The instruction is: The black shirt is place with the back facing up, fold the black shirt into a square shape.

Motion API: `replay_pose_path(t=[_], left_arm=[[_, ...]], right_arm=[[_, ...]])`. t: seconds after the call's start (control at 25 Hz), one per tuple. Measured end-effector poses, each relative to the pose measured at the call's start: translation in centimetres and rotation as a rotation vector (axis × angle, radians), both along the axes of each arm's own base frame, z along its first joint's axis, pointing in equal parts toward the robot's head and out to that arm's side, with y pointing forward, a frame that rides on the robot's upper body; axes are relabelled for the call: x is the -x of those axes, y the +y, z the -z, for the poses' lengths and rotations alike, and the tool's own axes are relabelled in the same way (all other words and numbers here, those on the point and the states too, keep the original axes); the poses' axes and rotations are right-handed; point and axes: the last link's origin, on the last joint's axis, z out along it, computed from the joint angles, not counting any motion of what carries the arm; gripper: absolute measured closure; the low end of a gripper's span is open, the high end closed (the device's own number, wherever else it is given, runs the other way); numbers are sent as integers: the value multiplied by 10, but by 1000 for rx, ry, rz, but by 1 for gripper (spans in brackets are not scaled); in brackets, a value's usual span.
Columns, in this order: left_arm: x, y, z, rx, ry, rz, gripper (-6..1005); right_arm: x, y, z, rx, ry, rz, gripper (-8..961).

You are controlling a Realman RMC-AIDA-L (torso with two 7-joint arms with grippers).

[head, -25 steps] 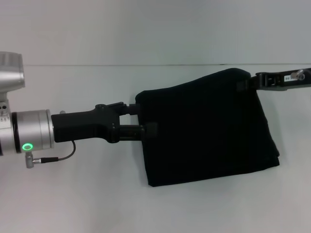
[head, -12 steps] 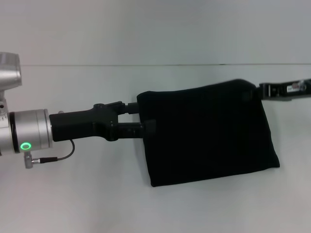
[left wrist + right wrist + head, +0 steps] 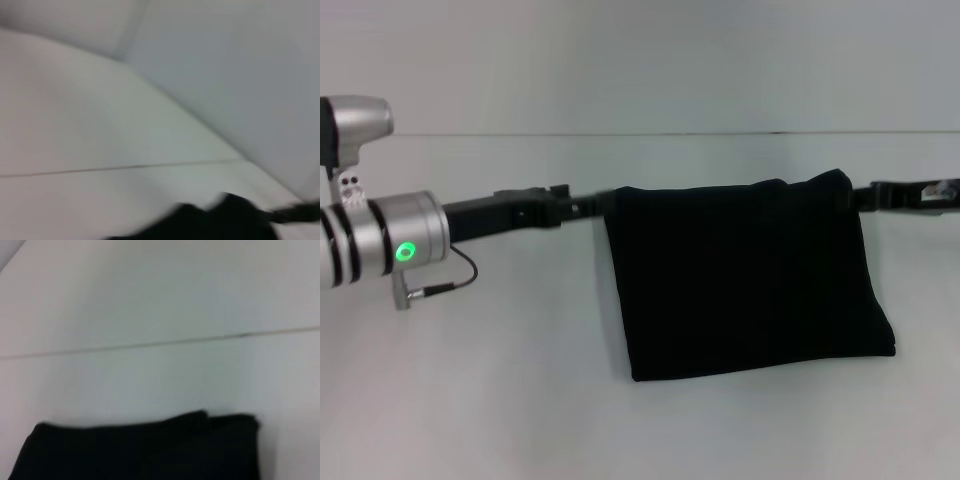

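Observation:
The black shirt [image 3: 745, 275], folded into a rough rectangle, sits at centre right in the head view. Its top edge lies loose and uneven between my two grippers, while its lower part rests on the white table [image 3: 500, 400]. My left gripper [image 3: 603, 203] is open at the upper left corner. My right gripper [image 3: 857, 196] is shut on the upper right corner. In the left wrist view a strip of the black shirt [image 3: 220, 222] shows at the picture's edge. The right wrist view shows the shirt's [image 3: 140, 452] folded upper edge. No lettering is visible.
The table runs back to a pale wall, with a thin seam across the tabletop. My left arm's silver wrist with a green light [image 3: 405, 251] and a short cable [image 3: 450, 285] reaches in from the left.
The left gripper dropped and turned, moving from the shirt's left edge to its upper left corner. The right gripper dropped slightly. The shirt's raised top edge has been lowered and is still uneven.

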Motion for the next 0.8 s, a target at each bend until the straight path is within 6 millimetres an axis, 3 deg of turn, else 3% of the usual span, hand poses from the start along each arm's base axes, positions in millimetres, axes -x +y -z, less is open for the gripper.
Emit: replay_pose_path(t=[0.12,0.32,0.44,0.68,0.8], left_arm=[[3,14,5,-21,-12,-140,51],[5,27,18,-14,-8,-299,51],[4,29,27,0,4,-355,51],[-11,30,47,32,3,-366,51],[-18,30,57,36,7,-367,51]], right_arm=[[-2,2,-12,-41,7,-1,778],[-1,-1,-27,-42,51,-9,547],[1,-5,-30,-22,71,-22,323],[-1,-7,-32,-20,58,-38,188],[-1,-7,-33,-21,53,-43,189]])
